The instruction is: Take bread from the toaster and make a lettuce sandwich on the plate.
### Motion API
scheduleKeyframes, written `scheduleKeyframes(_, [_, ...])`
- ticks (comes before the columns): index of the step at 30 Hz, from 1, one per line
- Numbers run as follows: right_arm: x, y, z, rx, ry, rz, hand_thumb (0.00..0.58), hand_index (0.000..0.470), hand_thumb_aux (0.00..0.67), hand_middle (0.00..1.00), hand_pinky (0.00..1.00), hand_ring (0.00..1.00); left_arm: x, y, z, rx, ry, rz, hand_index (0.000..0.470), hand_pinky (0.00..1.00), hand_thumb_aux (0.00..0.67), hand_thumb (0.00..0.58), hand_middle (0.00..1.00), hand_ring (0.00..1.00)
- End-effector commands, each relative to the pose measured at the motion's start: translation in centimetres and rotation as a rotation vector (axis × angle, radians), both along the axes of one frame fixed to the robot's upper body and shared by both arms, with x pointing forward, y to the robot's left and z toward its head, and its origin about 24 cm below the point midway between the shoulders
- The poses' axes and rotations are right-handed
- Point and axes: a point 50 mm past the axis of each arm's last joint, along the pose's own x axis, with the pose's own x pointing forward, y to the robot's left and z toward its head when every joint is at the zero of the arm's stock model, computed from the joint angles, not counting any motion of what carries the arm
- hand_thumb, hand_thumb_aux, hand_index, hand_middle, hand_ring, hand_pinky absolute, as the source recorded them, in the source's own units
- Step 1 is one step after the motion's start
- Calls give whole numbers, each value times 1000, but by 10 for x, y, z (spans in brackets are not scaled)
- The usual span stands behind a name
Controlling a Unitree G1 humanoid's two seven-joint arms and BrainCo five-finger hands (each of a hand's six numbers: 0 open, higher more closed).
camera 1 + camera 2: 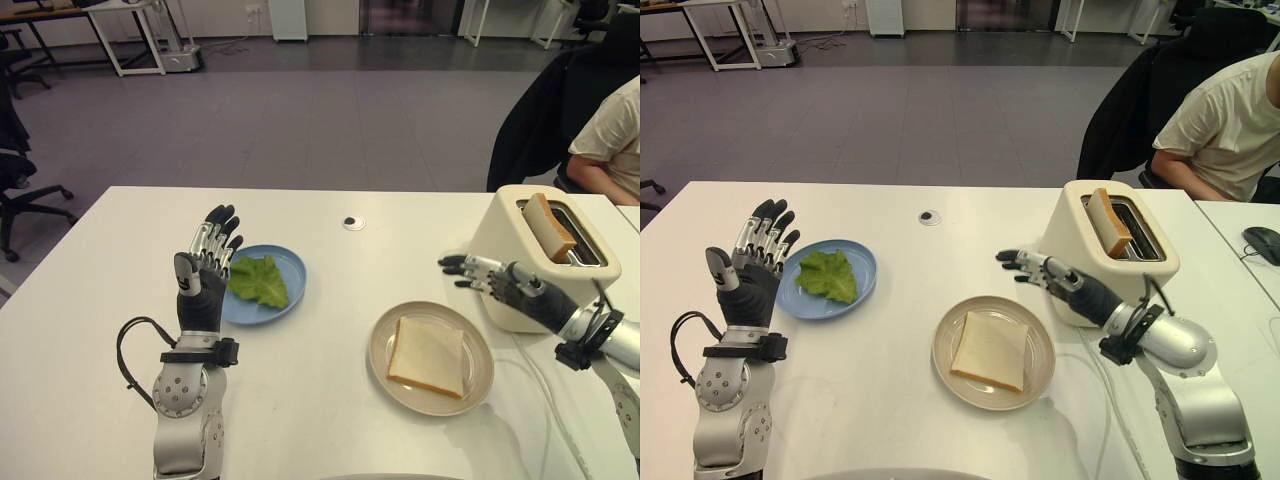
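Two slices of bread show on the white tabletop (330,400). One slice (549,227) with a brown crust stands upright in the slot of the cream-white, boxy toaster (510,245) at the right side. The other, a pale square slice (428,356), lies flat on the round beige ceramic plate (380,345), which sits near and to the left of the toaster. Farther left, a round light-blue plate (291,268) carries a crinkled green lettuce leaf (258,281).

The left robot hand (207,270) is held upright just beside the blue plate's left edge, its fingers spread and straight, grasping nothing. The right robot hand (490,277) hangs well above the tabletop against the toaster's left wall, just beyond the beige plate's far right rim. Its fingers point left, stretched out and empty; whether it touches the toaster cannot be told.

A small round black-and-white cap (353,222) is set in the tabletop at the far middle.
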Motion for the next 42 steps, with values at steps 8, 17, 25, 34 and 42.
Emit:
scheduleKeyframes(8, [-13,15,-8,193,-18,-62,0,0,0,0,0,0,98,40,-32,1321,239,193,0,0,0,0,0,0])
scheduleKeyframes(17, [-13,21,-36,444,12,-209,0,0,0,0,0,0,131,66,-64,1824,362,174,0,0,0,0,0,0])
scheduleKeyframes(25, [-15,23,-42,517,-17,-259,0,0,0,0,0,0,132,64,-68,1841,343,121,470,0,670,580,0,0])
scheduleKeyframes(34, [-12,22,-41,533,-31,-266,0,0,0,0,0,0,133,53,-52,1782,249,115,470,0,670,580,0,0])
scheduleKeyframes(42, [-8,21,-40,539,-33,-262,0,0,0,0,0,0,124,-1,13,1402,81,-39,470,0,670,580,0,0])
